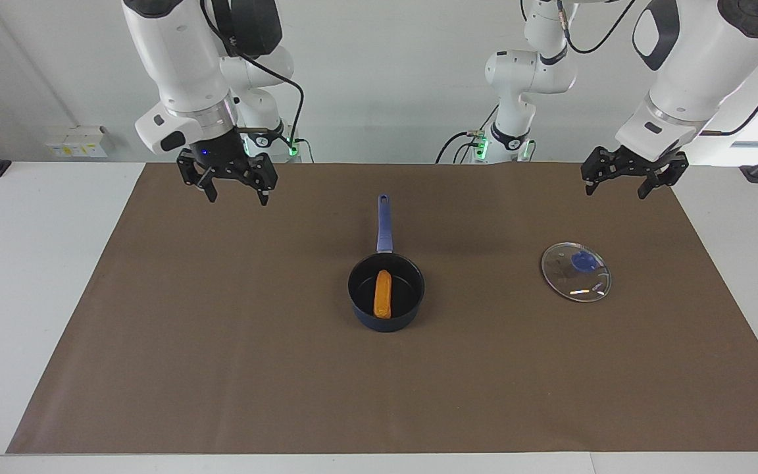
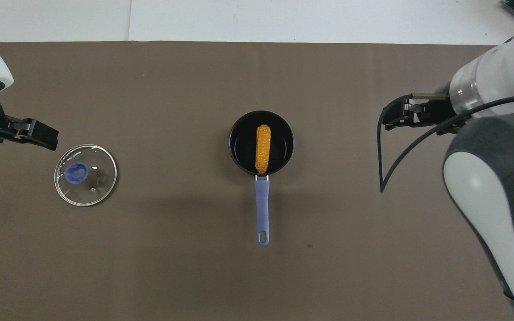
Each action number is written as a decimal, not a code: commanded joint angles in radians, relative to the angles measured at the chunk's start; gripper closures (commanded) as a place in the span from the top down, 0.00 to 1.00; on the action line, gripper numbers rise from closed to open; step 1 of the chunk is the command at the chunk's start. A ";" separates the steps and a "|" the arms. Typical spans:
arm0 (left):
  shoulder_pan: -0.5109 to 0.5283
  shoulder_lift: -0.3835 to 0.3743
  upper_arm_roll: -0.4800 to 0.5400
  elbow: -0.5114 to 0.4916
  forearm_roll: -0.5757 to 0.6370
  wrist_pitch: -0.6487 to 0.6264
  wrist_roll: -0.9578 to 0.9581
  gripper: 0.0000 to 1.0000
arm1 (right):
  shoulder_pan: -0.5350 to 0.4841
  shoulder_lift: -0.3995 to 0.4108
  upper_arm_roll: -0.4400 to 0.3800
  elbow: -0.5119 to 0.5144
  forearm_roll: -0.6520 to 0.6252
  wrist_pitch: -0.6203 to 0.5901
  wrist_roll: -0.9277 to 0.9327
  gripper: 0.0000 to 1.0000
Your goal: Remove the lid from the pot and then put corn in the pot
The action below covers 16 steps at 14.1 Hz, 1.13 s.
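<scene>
Facing view: corn (image 1: 383,294) lying in pot (image 1: 386,293) mid-mat, lid (image 1: 575,271) off, flat toward left arm's end, left gripper (image 1: 632,183) and right gripper (image 1: 229,187) raised over mat's robot-side edge, open, empty; task apparently complete.

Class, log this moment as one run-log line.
lid: on mat | corn: in pot | left gripper: open | right gripper: open

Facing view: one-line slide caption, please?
Yellow-orange corn cob lies in the dark navy saucepan; clear glass lid rests on the brown mat; both grippers raised, empty.
</scene>
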 commanded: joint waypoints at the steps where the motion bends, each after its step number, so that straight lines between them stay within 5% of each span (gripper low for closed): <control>1: 0.001 0.004 0.005 0.012 0.005 0.013 0.009 1.00 | -0.035 -0.067 0.012 -0.026 -0.001 -0.029 -0.028 1.00; 7: 0.002 -0.003 0.005 0.004 0.005 0.001 0.015 1.00 | -0.077 -0.185 0.003 -0.020 0.010 -0.117 -0.117 1.00; 16: 0.001 -0.005 0.005 0.000 0.006 -0.004 0.018 1.00 | -0.101 -0.179 -0.003 0.012 0.019 -0.187 -0.166 1.00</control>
